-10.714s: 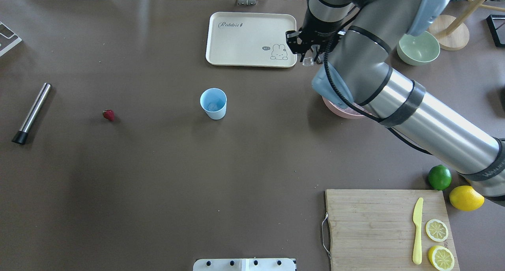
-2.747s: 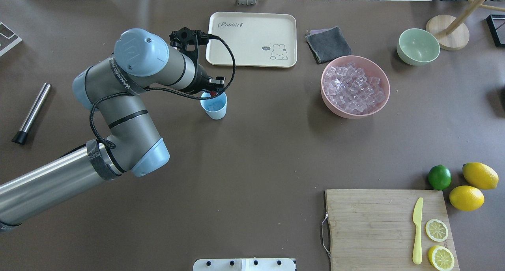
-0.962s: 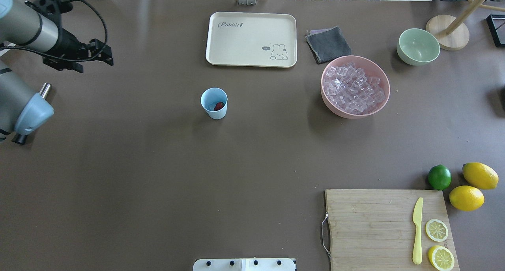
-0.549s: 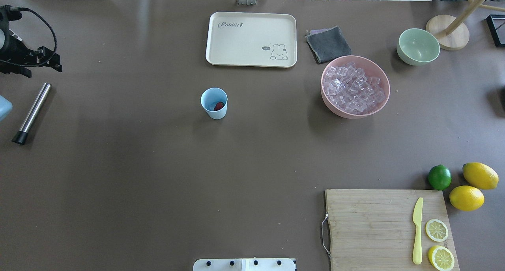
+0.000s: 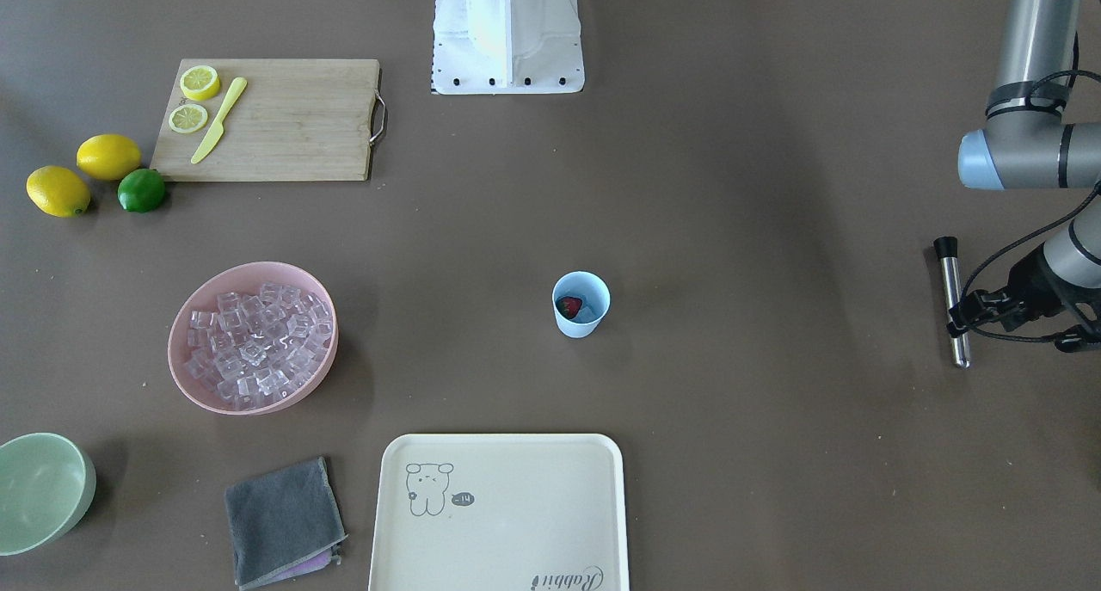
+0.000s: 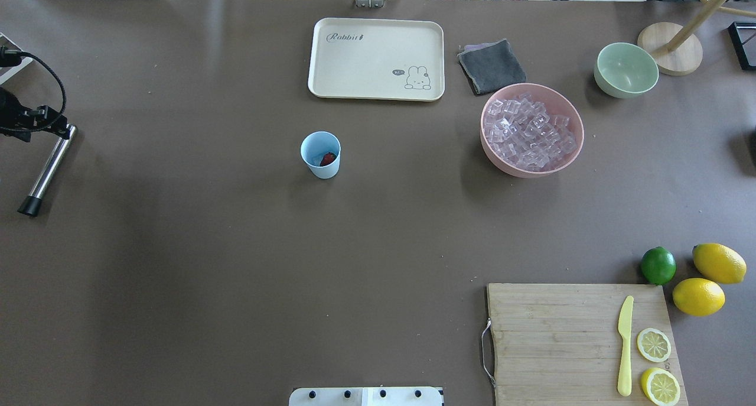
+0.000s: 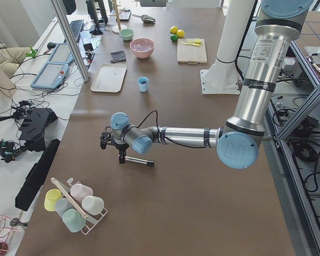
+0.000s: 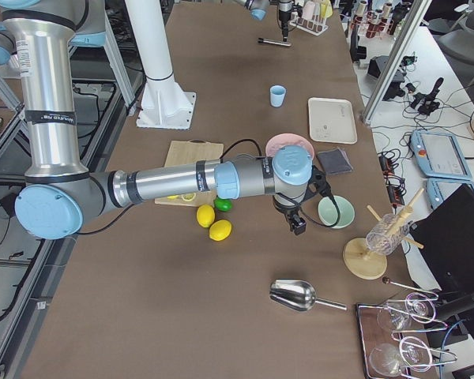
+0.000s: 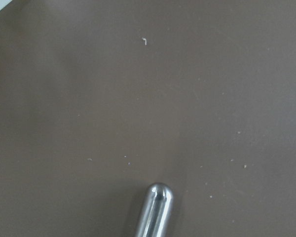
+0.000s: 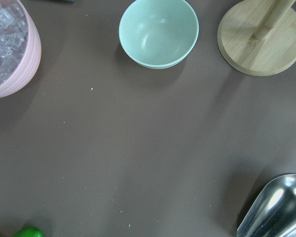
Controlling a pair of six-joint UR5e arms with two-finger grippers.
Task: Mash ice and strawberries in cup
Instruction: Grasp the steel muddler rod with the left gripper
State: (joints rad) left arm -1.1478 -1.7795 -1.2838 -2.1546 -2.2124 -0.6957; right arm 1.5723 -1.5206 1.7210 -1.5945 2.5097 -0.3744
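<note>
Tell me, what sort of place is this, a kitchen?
Probably a robotics lab staged as a drinks counter, not a real kitchen: a robot arm mounted beside the table, control tablets along its edge, and props like a pink bowl of ice cubes.

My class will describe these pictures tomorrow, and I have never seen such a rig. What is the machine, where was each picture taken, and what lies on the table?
It is a robot with two arms at a brown table, each ending in a two-finger gripper. Two pictures look down from above, one from behind the robot, one facing it; two come from the table's ends; two from cameras on the wrists. The left gripper is right by a metal rod lying on the table; the right gripper hangs near a green bowl. Neither visibly holds anything. A blue cup contains a strawberry; a pink bowl holds ice cubes.
</note>
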